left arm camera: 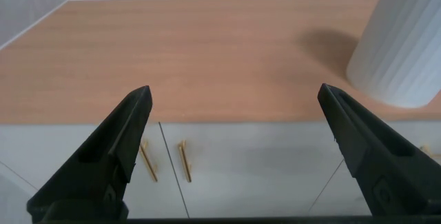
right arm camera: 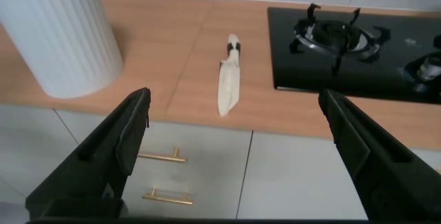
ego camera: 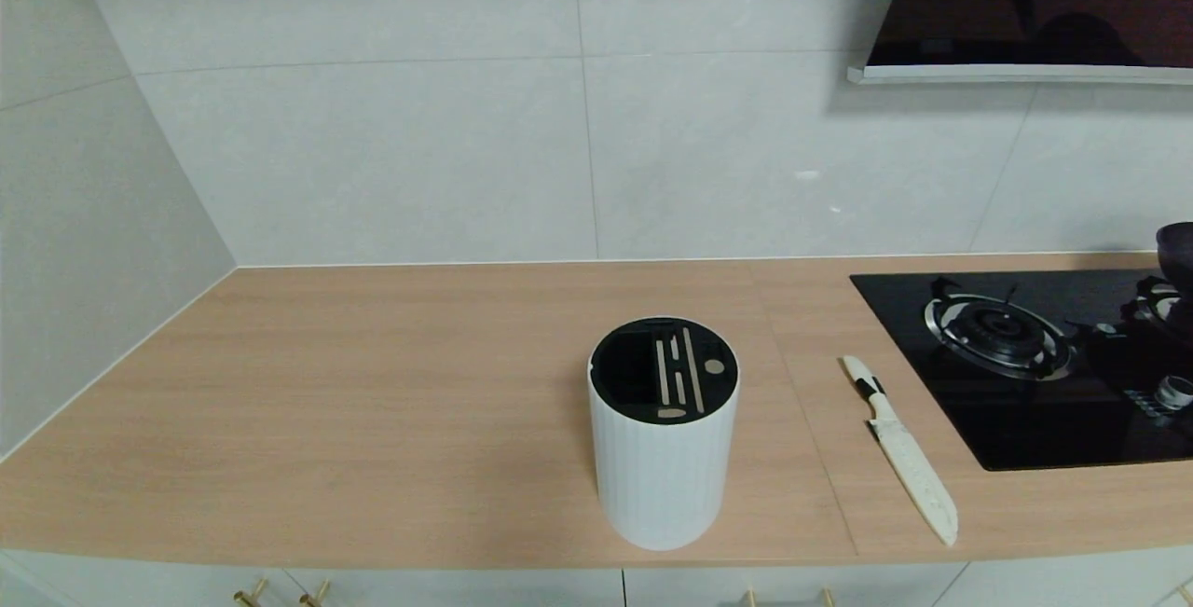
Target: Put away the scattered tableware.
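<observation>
A white ribbed cylindrical holder (ego camera: 662, 439) with a black slotted top stands near the counter's front edge. To its right a white knife (ego camera: 902, 448) with a black band on its handle lies flat, blade tip toward the front edge. My left gripper (left arm camera: 234, 114) is open, in front of the counter edge, left of the holder (left arm camera: 403, 41). My right gripper (right arm camera: 234, 117) is open too, held off the counter's front edge, with the knife (right arm camera: 229, 79) ahead of it and the holder (right arm camera: 58, 34) to one side.
A black gas hob (ego camera: 1035, 355) with burners is set into the wooden counter (ego camera: 373, 383) at the right. A dark pot (ego camera: 1176, 253) stands at the hob's far right. Cabinet doors with brass handles (right arm camera: 160, 156) sit below the counter edge. Tiled walls close the back and left.
</observation>
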You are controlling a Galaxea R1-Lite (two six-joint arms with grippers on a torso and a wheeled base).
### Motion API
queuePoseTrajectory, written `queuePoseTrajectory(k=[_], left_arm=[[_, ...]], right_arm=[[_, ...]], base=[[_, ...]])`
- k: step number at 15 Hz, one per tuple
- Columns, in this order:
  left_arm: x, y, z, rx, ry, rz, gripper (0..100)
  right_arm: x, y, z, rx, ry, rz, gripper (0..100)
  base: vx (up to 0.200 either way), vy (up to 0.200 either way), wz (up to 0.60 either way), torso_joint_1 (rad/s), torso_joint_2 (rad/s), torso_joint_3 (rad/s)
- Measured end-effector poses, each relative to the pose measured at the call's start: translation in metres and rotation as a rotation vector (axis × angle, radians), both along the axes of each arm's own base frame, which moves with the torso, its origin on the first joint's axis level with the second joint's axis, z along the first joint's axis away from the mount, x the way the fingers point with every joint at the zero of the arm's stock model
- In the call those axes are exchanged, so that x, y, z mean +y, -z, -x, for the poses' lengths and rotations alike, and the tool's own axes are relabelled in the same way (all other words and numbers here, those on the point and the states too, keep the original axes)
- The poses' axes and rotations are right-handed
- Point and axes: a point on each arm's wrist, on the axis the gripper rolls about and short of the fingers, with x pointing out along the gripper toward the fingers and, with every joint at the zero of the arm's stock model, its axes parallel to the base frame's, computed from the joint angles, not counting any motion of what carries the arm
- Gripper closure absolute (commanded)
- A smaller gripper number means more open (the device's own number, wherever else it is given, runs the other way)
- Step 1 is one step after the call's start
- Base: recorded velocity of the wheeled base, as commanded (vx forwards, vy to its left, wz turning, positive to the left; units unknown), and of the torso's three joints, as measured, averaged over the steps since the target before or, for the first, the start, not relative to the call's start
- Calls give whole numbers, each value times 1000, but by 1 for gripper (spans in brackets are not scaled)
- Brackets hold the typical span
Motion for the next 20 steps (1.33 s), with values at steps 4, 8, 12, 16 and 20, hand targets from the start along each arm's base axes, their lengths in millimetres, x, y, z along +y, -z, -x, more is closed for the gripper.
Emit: queuePoseTrajectory(k=[4,8,12,16,20], left_arm=[[0,0,0,-1,0,-1,0],[0,0,0,0,0,-4,0],[0,0,0,0,0,-4,0],[0,0,0,0,0,-4,0],[0,0,0,-1,0,-4,0]], right_arm=[[0,0,0,0,0,0,0],[0,0,0,1,1,-3,0],[0,0,-1,10,3,-17,0],[0,-23,5,-69,2,-40,0],[1,-44,-5,8,-61,-43,0]], base=[[0,0,0,84,-176,-87],[0,0,0,0,0,0],[0,0,0,0,0,0],[0,0,0,0,0,0],[0,0,0,0,0,0]])
